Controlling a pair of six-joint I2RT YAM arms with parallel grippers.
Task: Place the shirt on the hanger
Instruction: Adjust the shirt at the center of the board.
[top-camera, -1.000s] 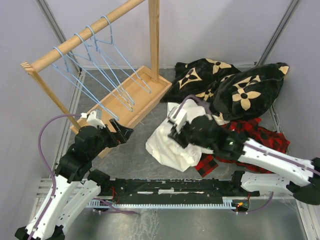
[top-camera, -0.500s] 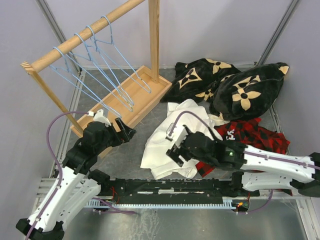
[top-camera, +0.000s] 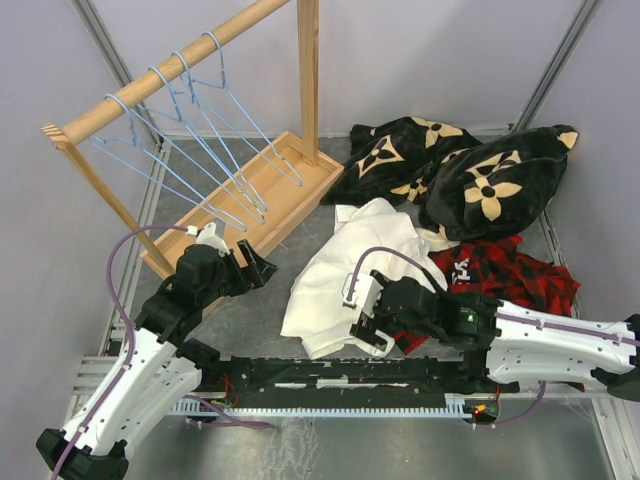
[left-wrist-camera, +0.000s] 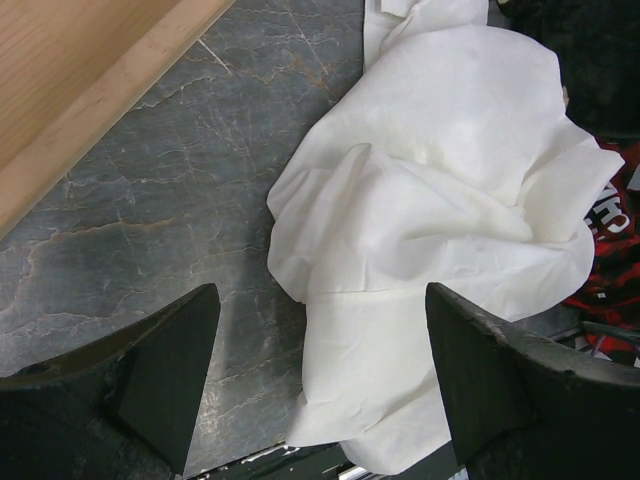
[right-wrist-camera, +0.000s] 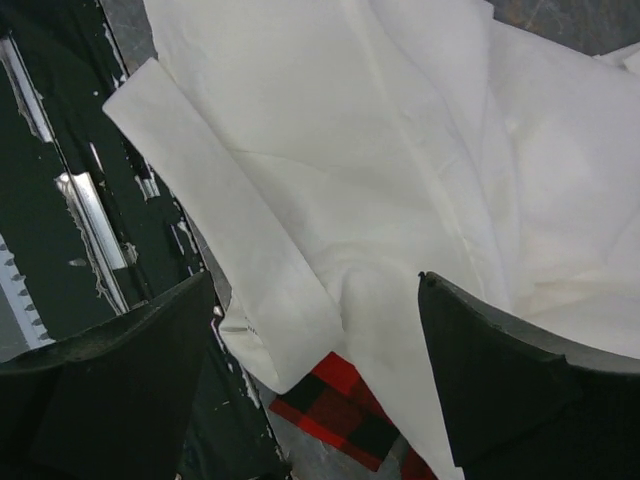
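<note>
Right gripper (top-camera: 362, 318), fingers spread wide and empty, hovers over the near edge of the crumpled cream shirt (top-camera: 340, 262). The shirt lies on the grey table (top-camera: 250, 318) beside a red plaid garment (top-camera: 520, 275). Left gripper (top-camera: 256, 268), also spread, hangs left of the shirt. Four blue wire hangers (top-camera: 200, 140) hang on a wooden rail (top-camera: 170, 70), well apart from it.

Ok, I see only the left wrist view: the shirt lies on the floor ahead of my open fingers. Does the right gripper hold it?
Observer: No. The right gripper is open over the near part of the shirt and holds nothing.
Operator: Where are the hangers?
Observer: Four hangers hang on the wooden rail, far left; none is taken off.
Operator: What lies beyond the shirt?
Observer: A black blanket with tan flowers, and a plaid garment nearer, on the right.
</note>
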